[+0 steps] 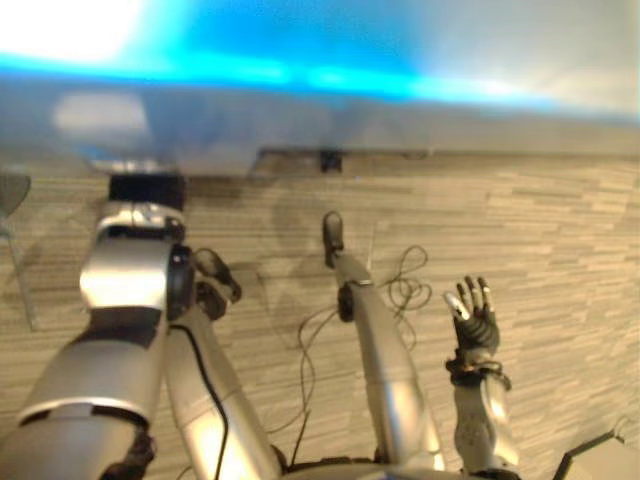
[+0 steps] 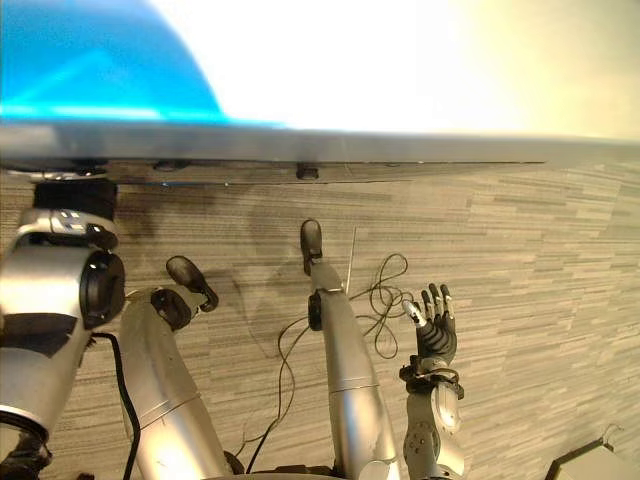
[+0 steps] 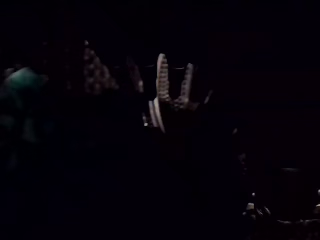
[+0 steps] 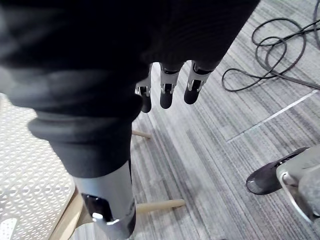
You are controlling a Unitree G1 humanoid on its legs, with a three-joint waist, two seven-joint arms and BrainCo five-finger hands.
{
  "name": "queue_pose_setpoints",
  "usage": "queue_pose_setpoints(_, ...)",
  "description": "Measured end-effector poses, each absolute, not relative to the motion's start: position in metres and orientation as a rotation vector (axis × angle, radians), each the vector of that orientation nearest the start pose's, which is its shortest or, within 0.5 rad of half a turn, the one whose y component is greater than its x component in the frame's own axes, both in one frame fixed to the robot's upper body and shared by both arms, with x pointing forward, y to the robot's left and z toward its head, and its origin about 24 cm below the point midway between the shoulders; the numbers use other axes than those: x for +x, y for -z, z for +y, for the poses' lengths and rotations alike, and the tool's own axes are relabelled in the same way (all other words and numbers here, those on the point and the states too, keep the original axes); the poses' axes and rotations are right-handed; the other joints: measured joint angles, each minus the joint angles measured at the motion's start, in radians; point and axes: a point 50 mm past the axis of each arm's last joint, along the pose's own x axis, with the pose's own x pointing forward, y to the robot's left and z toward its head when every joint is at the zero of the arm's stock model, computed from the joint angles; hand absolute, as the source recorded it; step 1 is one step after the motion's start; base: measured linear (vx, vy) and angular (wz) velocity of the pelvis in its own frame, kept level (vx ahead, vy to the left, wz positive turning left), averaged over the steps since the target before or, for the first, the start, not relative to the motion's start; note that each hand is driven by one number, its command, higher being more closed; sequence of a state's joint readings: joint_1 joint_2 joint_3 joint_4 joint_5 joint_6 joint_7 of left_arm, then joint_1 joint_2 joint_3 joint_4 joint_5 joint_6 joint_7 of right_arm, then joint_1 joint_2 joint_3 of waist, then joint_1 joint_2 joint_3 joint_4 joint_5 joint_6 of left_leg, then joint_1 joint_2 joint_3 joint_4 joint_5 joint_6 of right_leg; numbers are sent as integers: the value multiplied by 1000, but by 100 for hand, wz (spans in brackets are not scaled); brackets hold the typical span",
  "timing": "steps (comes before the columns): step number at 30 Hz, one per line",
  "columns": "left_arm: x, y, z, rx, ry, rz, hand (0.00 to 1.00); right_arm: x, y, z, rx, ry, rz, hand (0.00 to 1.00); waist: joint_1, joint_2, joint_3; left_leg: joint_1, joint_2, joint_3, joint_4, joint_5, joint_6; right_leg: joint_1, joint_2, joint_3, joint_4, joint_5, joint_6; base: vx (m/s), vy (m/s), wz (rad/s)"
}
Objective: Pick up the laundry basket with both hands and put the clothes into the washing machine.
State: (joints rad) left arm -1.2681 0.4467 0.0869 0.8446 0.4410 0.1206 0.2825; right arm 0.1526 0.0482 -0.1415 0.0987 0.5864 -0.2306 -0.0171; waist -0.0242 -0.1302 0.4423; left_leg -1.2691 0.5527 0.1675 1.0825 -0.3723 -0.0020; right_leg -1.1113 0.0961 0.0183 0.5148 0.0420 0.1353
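The biggest thing we see is a bright shape (image 1: 320, 60), white and blue, all across the top of the eye views; we cannot tell what it is.

Under it lies the grey striped floor (image 1: 560, 230).

The left arm (image 1: 125, 290) reaches from the lower left up to the edge of the bright shape. The left hand is spread; the place its wrist camera looks into is dark, with a pale dotted shape (image 3: 165, 90) and a green patch (image 3: 22, 85) that we cannot name.

The laundry basket (image 4: 25, 165) is white with many little holes; a piece of it shows in the right wrist view, low down beside the right arm; thin wooden sticks (image 4: 160, 204) poke out from under it onto the floor; we cannot tell what is inside it.

The right hand (image 1: 475, 325) is out over the floor on the right, not touching the basket; its fingers (image 4: 167, 95) are straight and a little spread, and it holds nothing.
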Motion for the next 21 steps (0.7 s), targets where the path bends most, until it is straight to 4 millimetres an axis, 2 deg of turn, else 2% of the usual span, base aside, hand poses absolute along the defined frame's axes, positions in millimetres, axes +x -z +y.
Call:
queue_pose_setpoints(4, 405, -248, 229, 553, -503, -260, 0, 212, -2, -202, 563, 344, -31, 0, 13, 0, 0, 52, -16, 0, -37, 12, -18, 47, -11, -10, -15, -4, -7, 7, 22, 19)
queue_pose_setpoints(5, 403, -222, 231, 518, -488, -216, 0, 215, -2, -202, 558, 346, -30, 0, 15, 0, 0, 77, -17, 0, -46, 15, -22, 70, -12, -15, -16, -10, -14, 12, 24, 28)
queue_pose_setpoints(8, 398, -184, 219, 459, -439, -181, 0, 217, 2, -206, 542, 379, -10, 0, 30, 11, -6, 133, -50, 1, -101, 36, -37, 114, -33, -20, -26, -20, -24, 26, 27, 41)
queue_pose_setpoints(10, 389, -136, 211, 415, -406, -67, 0, 223, 5, -205, 539, 389, 7, 0, 39, 18, -11, 209, -85, 14, -168, 61, -47, 173, -55, -22, -53, -24, -29, 46, 20, 54)
queue_pose_setpoints(11, 378, -100, 203, 397, -380, 21, 0, 224, 7, -206, 535, 400, 17, 0, 41, 31, -27, 246, -107, 19, -203, 75, -48, 202, -72, -29, -57, -32, -32, 51, 5, 56)
queue_pose_setpoints(12, 371, -84, 199, 376, -373, 59, 0, 225, 8, -207, 534, 411, 23, 0, 43, 37, -30, 272, -119, 22, -220, 80, -50, 221, -82, -33, -57, -40, -34, 96, 17, 67)
queue_pose_setpoints(14, 336, -23, 186, 274, -356, 209, 0, 224, 15, -211, 528, 452, 55, 0, 50, 58, -50, 381, -168, 32, -297, 105, -56, 306, -119, -45, -56, -66, -35, 109, 17, 69)
queue_pose_setpoints(15, 326, -11, 184, 237, -359, 232, 0, 223, 18, -212, 528, 465, 69, 0, 53, 60, -63, 405, -180, 34, -318, 111, -59, 323, -129, -47, -57, -73, -36, 98, 4, 66)
queue_pose_setpoints(17, 291, 19, 171, 113, -340, 275, 0, 214, 34, -219, 526, 527, 136, 0, 78, 73, -101, 519, -230, 44, -408, 140, -63, 411, -168, -59, -66, -101, -34, 113, -8, 69)
queue_pose_setpoints(19, 273, 27, 168, 98, -323, 270, 0, 208, 45, -221, 522, 557, 189, 0, 89, 83, -135, 581, -261, 42, -466, 158, -70, 464, -190, -71, -81, -114, -34, 105, -32, 60)
queue_pose_setpoints(20, 259, 29, 165, 98, -297, 248, 0, 198, 57, -222, 513, 574, 246, 0, 99, 92, -174, 637, -291, 39, -531, 183, -73, 513, -211, -87, -103, -120, -34, 118, -47, 54)
queue_pose_setpoints(21, 253, 29, 165, 97, -291, 238, 0, 194, 61, -222, 510, 581, 266, 0, 99, 97, -186, 659, -303, 36, -559, 193, -72, 536, -221, -98, -112, -122, -32, 121, -45, 64)
